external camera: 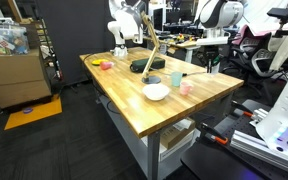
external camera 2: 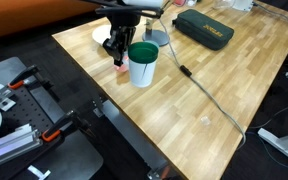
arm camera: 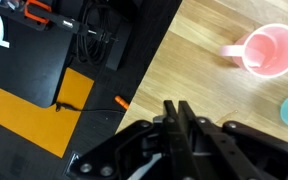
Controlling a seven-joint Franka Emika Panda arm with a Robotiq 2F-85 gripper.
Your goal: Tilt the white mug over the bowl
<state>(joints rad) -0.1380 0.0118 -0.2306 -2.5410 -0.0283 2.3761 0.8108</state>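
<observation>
The gripper (arm camera: 178, 110) had its jaws nearly shut, the white mug (external camera 2: 142, 64) standing just beside them and the pink cup (arm camera: 269, 50) ahead of them.

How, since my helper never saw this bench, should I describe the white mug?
On the wooden table, look near the edge beside the black gripper. The white mug stands upright there: a tall cylinder with a green top, unlike the wide shallow bowl nearby.
</observation>
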